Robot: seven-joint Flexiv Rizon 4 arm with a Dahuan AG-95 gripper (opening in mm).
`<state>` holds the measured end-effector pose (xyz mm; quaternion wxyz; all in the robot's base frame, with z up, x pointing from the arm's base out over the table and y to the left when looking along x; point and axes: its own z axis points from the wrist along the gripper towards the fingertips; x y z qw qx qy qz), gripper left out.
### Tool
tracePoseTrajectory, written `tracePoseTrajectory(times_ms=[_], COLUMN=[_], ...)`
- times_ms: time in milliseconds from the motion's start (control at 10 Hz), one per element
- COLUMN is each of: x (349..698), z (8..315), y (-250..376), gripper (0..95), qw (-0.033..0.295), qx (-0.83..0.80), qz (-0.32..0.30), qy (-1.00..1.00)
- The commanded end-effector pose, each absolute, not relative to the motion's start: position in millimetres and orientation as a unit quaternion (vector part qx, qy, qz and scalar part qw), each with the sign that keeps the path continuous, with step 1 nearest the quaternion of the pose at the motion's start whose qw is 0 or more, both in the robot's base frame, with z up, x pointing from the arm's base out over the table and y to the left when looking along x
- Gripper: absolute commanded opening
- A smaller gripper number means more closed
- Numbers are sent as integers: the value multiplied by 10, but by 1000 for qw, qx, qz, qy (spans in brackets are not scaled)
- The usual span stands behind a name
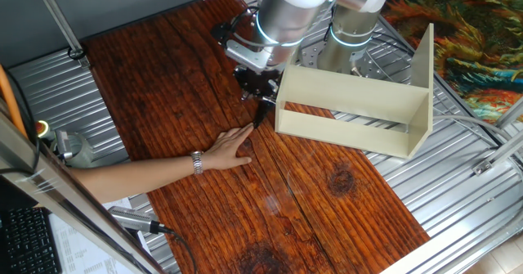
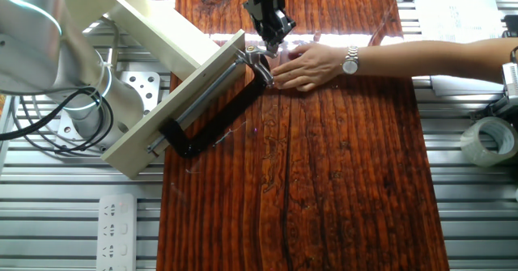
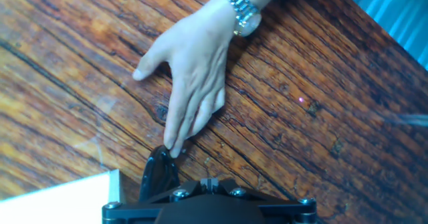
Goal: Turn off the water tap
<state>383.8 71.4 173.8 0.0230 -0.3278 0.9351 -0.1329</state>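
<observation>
A red-brown wooden tabletop (image 2: pixel 340 182) over ribbed metal framing fills the middle of both fixed views. A cream board stand (image 1: pixel 359 114) sits at the upper right of one fixed view and runs diagonally at the left of the other; a black curved piece runs along its side. The water tap (image 2: pixel 253 55), small and silvery, sits at the stand's upper end, top centre of that view. A person's hand (image 2: pixel 310 65) with a wristwatch (image 2: pixel 350 59) lies flat just beside it, fingertips toward the fixture, probably steadying it. The claw (image 2: pixel 271 32) hangs directly above the tap; its jaws are closed. Open wood lies below and right; hand and stand crowd the approach.
</observation>
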Motion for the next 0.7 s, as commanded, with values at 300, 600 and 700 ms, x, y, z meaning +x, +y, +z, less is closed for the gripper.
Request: tracePoseTrajectory(times_ms=[300,600,700], x=[3905,3964,3891], z=[1751,1765,1785], y=[760,928,947], gripper=[0,0,0], qw=[34,47,46], qx=[-325,-327,-329], qz=[-136,-139,-141], qy=[935,934,933])
